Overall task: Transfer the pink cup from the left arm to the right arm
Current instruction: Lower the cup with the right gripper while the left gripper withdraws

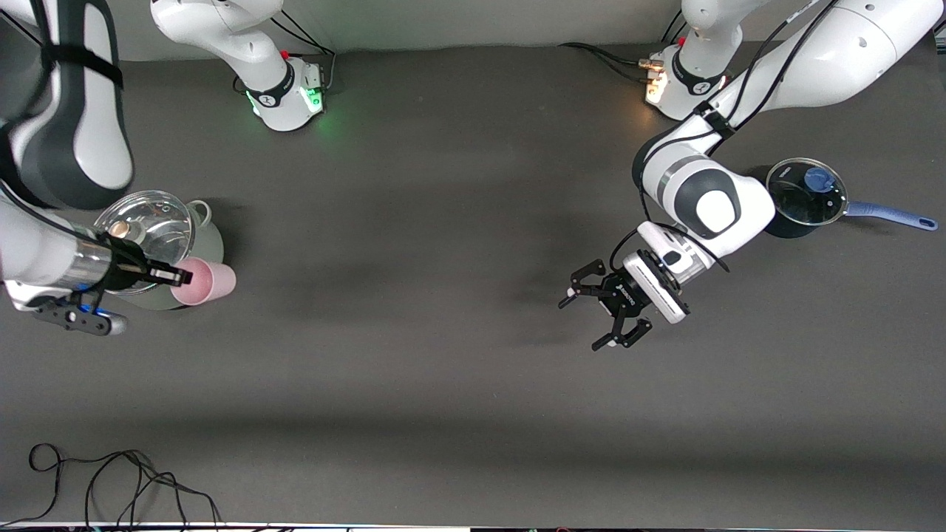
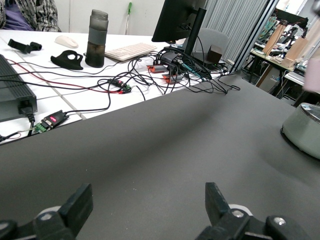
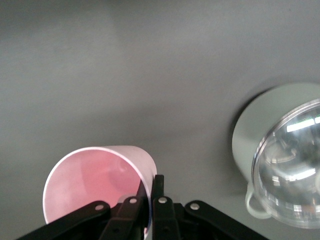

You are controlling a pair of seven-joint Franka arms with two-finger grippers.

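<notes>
Grey table: right gripper (image 1: pixel 177 277) pinches cup (image 1: pixel 211 281) rim, apparently securely; keep left gripper (image 1: pixel 602 314) wide, clear.

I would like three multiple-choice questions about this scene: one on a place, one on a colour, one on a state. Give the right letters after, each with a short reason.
1. Where does the blue-handled saucepan stand?
A. toward the left arm's end of the table
B. toward the right arm's end
C. in the middle of the table

2. What colour is the cup in the right hand?
A. green
B. pale pink
C. blue

3. How does the left hand stand?
A. shut on the cup
B. shut on a lid
C. open and holding nothing

Answers:
1 A, it sits beside the left arm.
2 B, the right wrist view shows a pink cup with its wall pinched between the fingers.
3 C, its fingers stand wide apart over the bare table.
</notes>
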